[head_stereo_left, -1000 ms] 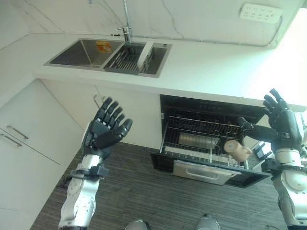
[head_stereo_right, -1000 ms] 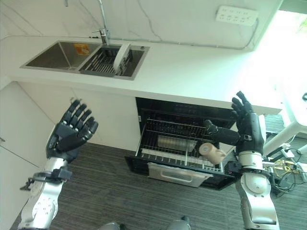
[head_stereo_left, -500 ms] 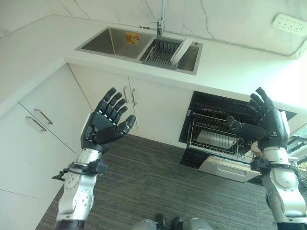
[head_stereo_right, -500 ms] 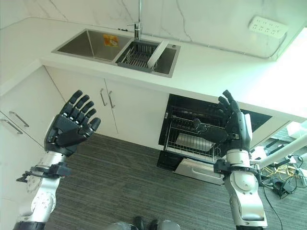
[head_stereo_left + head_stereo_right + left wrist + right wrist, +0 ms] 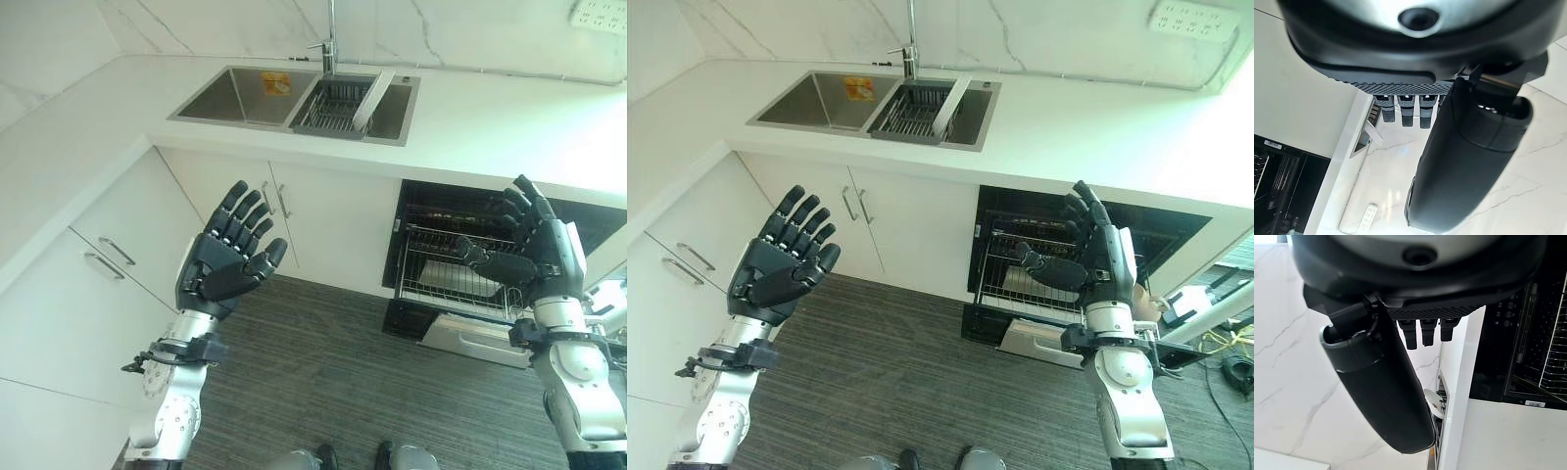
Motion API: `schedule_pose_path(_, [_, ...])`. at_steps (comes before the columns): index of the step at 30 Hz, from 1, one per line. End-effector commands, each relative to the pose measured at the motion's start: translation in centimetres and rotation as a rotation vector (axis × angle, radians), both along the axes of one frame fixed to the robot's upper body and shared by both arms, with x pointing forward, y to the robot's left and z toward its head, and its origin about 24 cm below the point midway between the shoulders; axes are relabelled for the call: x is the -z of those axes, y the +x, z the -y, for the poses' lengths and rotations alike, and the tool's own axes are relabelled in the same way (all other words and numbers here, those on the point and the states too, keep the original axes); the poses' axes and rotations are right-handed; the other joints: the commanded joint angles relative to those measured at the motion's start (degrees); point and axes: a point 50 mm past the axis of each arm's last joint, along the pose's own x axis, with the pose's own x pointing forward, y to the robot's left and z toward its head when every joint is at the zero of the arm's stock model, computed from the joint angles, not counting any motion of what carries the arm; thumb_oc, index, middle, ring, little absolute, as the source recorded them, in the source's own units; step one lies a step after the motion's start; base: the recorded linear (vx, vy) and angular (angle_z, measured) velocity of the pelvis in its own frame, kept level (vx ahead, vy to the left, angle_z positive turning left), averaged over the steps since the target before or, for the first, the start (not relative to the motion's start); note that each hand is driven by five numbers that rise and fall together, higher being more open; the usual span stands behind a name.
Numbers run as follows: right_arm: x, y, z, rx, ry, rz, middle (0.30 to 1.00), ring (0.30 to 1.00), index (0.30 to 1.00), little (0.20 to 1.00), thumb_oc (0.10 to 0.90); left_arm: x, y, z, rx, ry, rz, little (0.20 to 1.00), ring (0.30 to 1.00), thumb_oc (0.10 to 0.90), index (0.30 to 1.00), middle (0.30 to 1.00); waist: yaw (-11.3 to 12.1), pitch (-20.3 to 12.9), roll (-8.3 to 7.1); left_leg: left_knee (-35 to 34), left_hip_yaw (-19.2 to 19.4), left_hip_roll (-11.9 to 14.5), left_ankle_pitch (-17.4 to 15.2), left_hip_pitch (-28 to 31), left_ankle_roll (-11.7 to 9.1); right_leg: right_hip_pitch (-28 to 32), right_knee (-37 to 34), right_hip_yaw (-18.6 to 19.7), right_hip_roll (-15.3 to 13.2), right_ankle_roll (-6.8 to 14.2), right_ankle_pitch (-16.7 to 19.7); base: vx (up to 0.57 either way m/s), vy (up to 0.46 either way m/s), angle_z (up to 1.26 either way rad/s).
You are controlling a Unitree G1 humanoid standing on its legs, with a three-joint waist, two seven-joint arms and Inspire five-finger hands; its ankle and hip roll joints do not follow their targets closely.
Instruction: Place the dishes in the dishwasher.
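L robot hand [image 5: 1415, 73] seen from very close: dark bulk w/ textured palm edge, thumb [image 5: 1469, 161] standing out big and dark in front, short row of fingertips [image 5: 1406, 110] beside it, straight, holding nothing. Past the fingers: white desk [image 5: 1347, 161] edge w/ sink [image 5: 1371, 115] set in it, a white plate [image 5: 1371, 133] standing tilted at the sink rack. Marble wall [image 5: 1528, 161] w/ grey veins beyond; white socket strip [image 5: 1368, 214] on it. White cabinet front [image 5: 1298, 93] beside the desk edge. Dishwasher [image 5: 1278, 191] open, dark inside, wire rack partly visible.
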Motion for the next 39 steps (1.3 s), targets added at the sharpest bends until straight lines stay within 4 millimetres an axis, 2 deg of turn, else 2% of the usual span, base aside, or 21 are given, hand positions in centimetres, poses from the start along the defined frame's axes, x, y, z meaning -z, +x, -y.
schedule_pose_path(1, [-5.8,0.6,0.3,-0.022,-0.108,0.264,0.900,0.900,0.900,0.900,0.800,-5.5,0.0,-0.3,0.012,-0.021,0.306,0.900,0.900,0.800,0.900,0.900,-1.32,-3.85,1.26,-1.29,-2.32,7.87,1.68,0.96,-2.64,3.33,-3.91,0.37,3.10,5.28,-1.88,0.12,0.450,0.14])
schedule_pose_path(3, [-5.7,0.4,0.4,-0.033,-0.123,0.257,0.900,0.900,0.900,0.900,0.800,-5.3,-0.2,-0.5,-0.007,-0.014,0.315,0.900,0.900,0.800,0.900,0.900,-1.81,-4.79,2.20,-1.29,-6.65,10.50,-0.14,-1.42,-3.80,2.91,-3.91,1.14,2.33,6.04,-1.94,0.17,0.586,0.03])
schedule_pose_path(6, [-5.9,0.3,0.6,-0.031,-0.120,0.270,0.900,0.900,0.900,0.900,0.800,-5.3,-0.1,-0.3,0.005,0.023,0.327,0.900,0.900,0.800,0.900,0.900,-2.10,-5.19,2.68,-1.29,-5.92,10.21,-2.29,-0.15,-3.44,3.59,-3.91,-0.24,0.18,7.49,-1.20,0.15,0.490,-0.17])
schedule_pose_path(7, [-5.9,0.2,0.7,-0.026,-0.111,0.275,0.900,0.900,0.900,0.900,0.800,-5.4,0.1,-0.2,0.038,-0.012,0.330,0.900,0.900,0.800,0.900,0.900,-2.15,-5.13,2.80,-1.29,-5.93,9.43,-2.81,0.29,-2.91,4.17,-3.91,-0.27,-0.46,8.15,-0.76,0.22,0.597,-0.02])
schedule_pose_path(8, [-5.8,0.0,0.6,-0.002,-0.095,0.287,0.900,0.900,0.900,0.900,0.800,-5.6,0.5,0.3,0.099,-0.044,0.338,0.900,0.900,0.800,0.900,0.900,-2.00,-4.72,2.82,-1.29,-7.05,7.45,-4.06,0.85,-1.33,5.52,-3.91,-0.11,-1.55,9.47,0.91,0.23,0.602,0.19])
schedule_pose_path(10, [-5.4,0.0,0.5,0.025,-0.072,0.289,0.900,0.900,0.900,0.900,0.800,-5.9,1.0,1.3,0.128,0.034,0.354,0.900,0.900,0.800,0.900,0.900,-2.31,-4.19,3.24,-1.29,-8.88,5.28,-5.47,1.39,0.96,7.17,-3.91,-0.28,-1.14,10.46,5.27,0.27,0.562,0.40])
schedule_pose_path(12, [-5.0,-0.1,0.6,0.031,-0.029,0.269,0.900,0.900,0.900,0.900,0.800,-6.2,1.3,1.5,0.145,0.054,0.350,0.900,0.900,0.800,0.900,0.900,-2.56,-3.87,3.53,-1.29,-9.06,4.30,-6.15,1.80,1.94,6.47,0.10,-1.14,-0.73,10.58,6.93,0.18,0.346,0.35])
schedule_pose_path(14, [-4.5,0.0,0.1,0.002,-0.008,0.249,0.900,0.900,0.900,0.900,0.800,-6.1,1.4,1.8,0.196,0.040,0.308,0.900,0.900,0.800,0.900,0.900,-2.45,-3.48,3.71,-1.29,-7.35,3.77,-7.23,2.70,2.64,3.36,5.46,-3.86,-1.98,10.48,8.89,0.15,0.282,0.28])
schedule_pose_path(15, [-4.4,0.0,-0.1,-0.001,-0.012,0.245,0.900,0.900,0.900,0.900,0.800,-6.2,1.5,2.0,0.208,0.038,0.302,0.900,0.900,0.800,0.900,0.900,-2.70,-3.39,3.68,-1.29,-6.47,3.78,-7.35,2.74,2.72,2.85,4.43,-4.41,-1.09,10.37,8.34,0.15,0.215,-0.24])
schedule_pose_path(17, [-4.3,0.0,0.1,0.004,-0.008,0.242,0.900,0.900,0.900,0.900,0.800,-6.5,1.4,2.0,0.209,0.066,0.310,0.900,0.900,0.800,0.900,0.900,-3.20,-3.29,3.36,-1.29,-5.51,3.36,-7.65,2.80,2.85,3.20,0.12,-4.96,1.34,10.07,8.28,0.15,0.109,-0.45])
schedule_pose_path(19, [-4.2,-0.1,0.4,0.006,-0.003,0.236,0.900,0.900,0.900,0.900,0.800,-6.7,1.3,2.1,0.200,0.085,0.314,0.900,0.900,0.800,0.900,0.900,-3.46,-3.12,2.65,-1.29,-4.84,2.81,-8.05,3.26,2.79,3.18,-3.91,-5.66,1.73,9.88,9.10,0.15,0.028,-0.28])
schedule_pose_path(21, [-4.2,-0.3,0.5,-0.002,-0.008,0.232,0.900,0.900,0.900,0.900,0.800,-6.9,1.1,2.2,0.193,0.077,0.308,0.900,0.900,0.800,0.900,0.900,-3.62,-2.94,0.98,-1.29,-4.04,1.40,-8.90,3.84,2.93,0.07,-3.91,-4.82,-0.02,10.14,8.36,0.17,-0.045,-0.25])
schedule_pose_path(25, [-4.0,-0.4,0.0,-0.016,0.010,0.236,0.900,0.900,0.900,0.900,0.800,-6.5,0.8,2.8,0.189,0.120,0.297,0.900,0.900,0.800,0.900,0.900,-3.58,-2.99,-0.49,-1.29,-3.21,0.11,-10.89,4.90,3.27,-4.90,-3.91,-3.47,-4.24,11.75,12.40,0.20,-0.111,-0.09])
schedule_pose_path(27, [-3.8,-0.3,-0.3,-0.015,0.021,0.239,0.900,0.900,0.900,0.900,0.800,-6.4,0.9,2.8,0.185,0.151,0.288,0.900,0.900,0.800,0.900,0.900,-3.55,-3.05,-0.50,-1.29,-3.26,-0.05,-11.41,5.28,3.64,-5.82,-3.91,-2.82,-4.84,12.11,12.82,0.26,-0.179,0.09])
schedule_pose_path(30, [-4.0,-0.2,-0.3,-0.010,0.014,0.243,0.900,0.900,0.900,0.900,0.800,-6.2,0.9,2.6,0.182,0.162,0.271,0.900,0.900,0.800,0.900,0.900,-3.22,-3.32,0.22,-1.29,-2.66,0.85,-11.51,6.80,3.47,-4.73,-3.91,-3.61,-4.11,11.63,9.36,0.36,-0.283,0.12])
schedule_pose_path(35, [-4.6,0.1,-0.5,-0.026,0.001,0.261,0.900,0.900,0.900,0.900,0.800,-6.0,0.7,2.6,0.191,0.120,0.257,0.900,0.900,0.800,0.900,0.900,-3.34,-4.72,0.43,-1.29,-0.31,2.53,-10.51,9.08,2.15,-2.72,-3.91,-4.20,-1.25,8.90,5.04,0.31,-0.298,-0.05])
schedule_pose_path(36, [-4.5,0.1,-0.5,-0.046,-0.005,0.249,0.900,0.900,0.900,0.900,0.800,-5.9,0.5,2.4,0.183,0.072,0.253,0.900,0.900,0.800,0.900,0.900,-3.37,-4.93,0.64,-1.29,-0.18,3.21,-6.10,9.99,0.40,-2.05,-3.91,-3.96,0.21,7.52,3.75,0.31,-0.297,-0.21])
schedule_pose_path(37, [-4.4,0.1,-0.5,-0.052,-0.006,0.249,0.900,0.900,0.900,0.900,0.800,-5.8,0.4,2.3,0.180,0.062,0.253,0.900,0.900,0.800,0.900,0.900,-3.29,-4.94,0.60,-1.29,-0.10,3.28,-4.45,10.28,-0.13,-1.84,-3.91,-3.88,0.41,7.23,3.46,0.31,-0.298,-0.32])
schedule_pose_path(38, [-4.5,0.0,-0.5,-0.077,-0.015,0.252,0.900,0.900,0.900,0.900,0.800,-5.8,0.3,2.2,0.177,0.021,0.254,0.900,0.900,0.800,0.900,0.900,-2.90,-4.92,0.16,-1.29,-0.01,2.91,1.57,10.94,-1.97,-0.98,-3.91,-3.36,0.89,6.16,2.29,0.24,-0.234,-0.46])
schedule_pose_path(39, [-4.6,-0.2,-0.6,-0.089,-0.023,0.261,0.900,0.900,0.900,0.900,0.800,-5.8,0.1,2.3,0.178,-0.008,0.257,0.900,0.900,0.800,0.900,0.900,-2.54,-4.62,-0.38,1.67,-0.26,2.55,4.10,10.26,-2.98,-0.44,-3.91,-2.92,0.89,5.41,1.63,0.27,-0.277,-0.39])
